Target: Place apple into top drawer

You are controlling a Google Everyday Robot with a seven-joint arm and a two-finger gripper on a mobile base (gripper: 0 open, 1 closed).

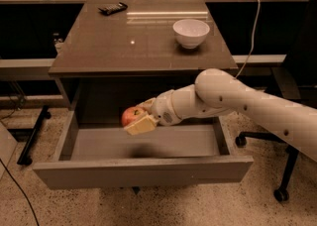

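Note:
The red-orange apple (130, 116) is held in my gripper (136, 119), whose pale fingers (141, 125) are closed around it. The gripper holds the apple above the left-centre of the open top drawer (143, 168), a wide shallow grey drawer pulled out from under the cabinet top. The apple hangs a little above the drawer's grey floor (163, 143), which shows a dark shadow beneath it. My white arm (237, 103) reaches in from the right.
A white bowl (190, 32) stands on the cabinet top (124, 46) at the back right. A dark flat object (112, 8) lies at the back left. An office chair base (282, 190) stands to the right on the floor.

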